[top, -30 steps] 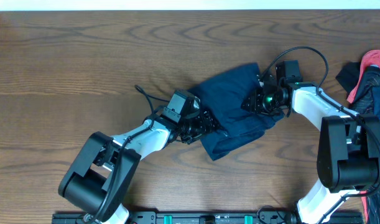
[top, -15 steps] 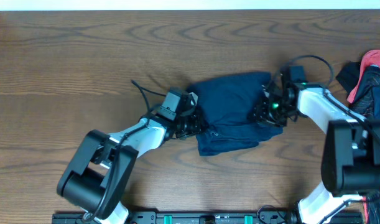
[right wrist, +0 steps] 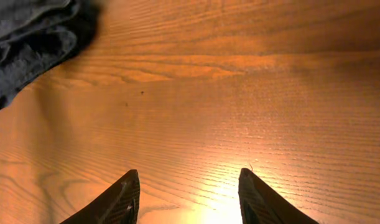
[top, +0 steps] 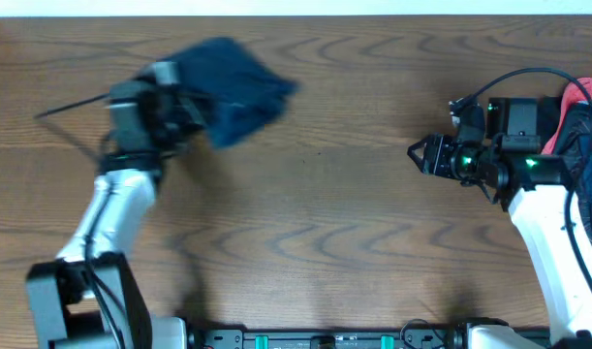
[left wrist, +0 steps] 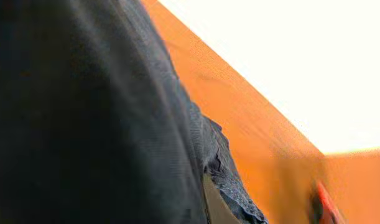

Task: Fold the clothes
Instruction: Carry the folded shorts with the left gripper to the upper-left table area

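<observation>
Navy-blue cloth shorts (top: 239,85), plain and dark, are held up in the air in a loose lump at about ten o'clock over the brown wood-grain desk (top: 305,213), close to its far edge. From overhead the bundle is blurred, so I can't make out the waistband or the legs. The left hand (top: 184,109) is clenched on the shorts at the lump's eight-o'clock side, its fingers buried in the fabric. Its white arm reaches up to it from the seven-o'clock corner. Seen from the left wrist, crumpled navy cloth fills the left half of the view, right up against the lens, with a slanting strip of desk beyond it.

The right hand (top: 418,153) is well apart from the shorts, at about three o'clock, pointing toward nine. It is released: in its own view the two dark fingertips (right wrist: 124,194) stand wide, with only lit wood grain showing between them. A fold of dark grey cloth (right wrist: 28,37) lies in that view's eleven-o'clock corner; I can't tell which garment it is. A heap of red and black fabric (top: 578,111) sits at the desk's two-o'clock edge, just behind the right arm.
</observation>
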Tool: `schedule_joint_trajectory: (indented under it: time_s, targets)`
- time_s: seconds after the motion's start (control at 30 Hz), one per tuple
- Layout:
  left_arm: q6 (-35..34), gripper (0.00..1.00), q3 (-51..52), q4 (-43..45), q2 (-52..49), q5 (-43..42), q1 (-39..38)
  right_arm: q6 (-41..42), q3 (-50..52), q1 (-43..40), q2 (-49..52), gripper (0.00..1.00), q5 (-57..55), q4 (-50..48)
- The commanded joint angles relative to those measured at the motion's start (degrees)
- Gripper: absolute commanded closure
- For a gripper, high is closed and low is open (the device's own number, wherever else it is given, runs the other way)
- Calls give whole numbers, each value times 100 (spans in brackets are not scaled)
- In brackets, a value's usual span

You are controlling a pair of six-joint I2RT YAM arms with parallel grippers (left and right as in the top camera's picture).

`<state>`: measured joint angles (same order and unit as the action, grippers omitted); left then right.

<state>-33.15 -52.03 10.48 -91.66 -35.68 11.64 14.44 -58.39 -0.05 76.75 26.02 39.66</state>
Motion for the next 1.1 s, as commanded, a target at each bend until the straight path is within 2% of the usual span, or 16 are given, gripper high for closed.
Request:
schedule_joint_trajectory:
  time_s: [0.0, 0.2, 0.37, 0.57, 0.7, 0.8, 0.93, 1.07]
  targets:
    - [26, 94, -17, -125, -699, 164, 675, 11, -24, 2, -57, 50, -28, 42]
    - [-9, 94, -15, -761, -1773, 138, 1285, 13, -22, 2, -57, 51, -28, 44]
    - [-170, 94, -17, -645, -1991, 37, 1294, 13, -22, 2, -57, 51, -28, 46]
    - [-1580, 94, -17, 487, -1991, 33, 1270, 11, -22, 11, -57, 51, -31, 111]
    - [-2245, 94, -17, 1010, -1991, 85, 1075, 9, -22, 13, -57, 51, -55, 155]
    - [-2907, 94, -4, 1069, -1991, 249, 960, 11, -22, 11, -57, 51, -70, 184]
    - [-3012, 94, 28, 1040, -1991, 564, 927, 7, -22, 13, -57, 51, -74, 321]
    - [-3744, 94, 31, 1215, -1991, 866, 866, 4, -22, 13, -57, 51, -186, 389]
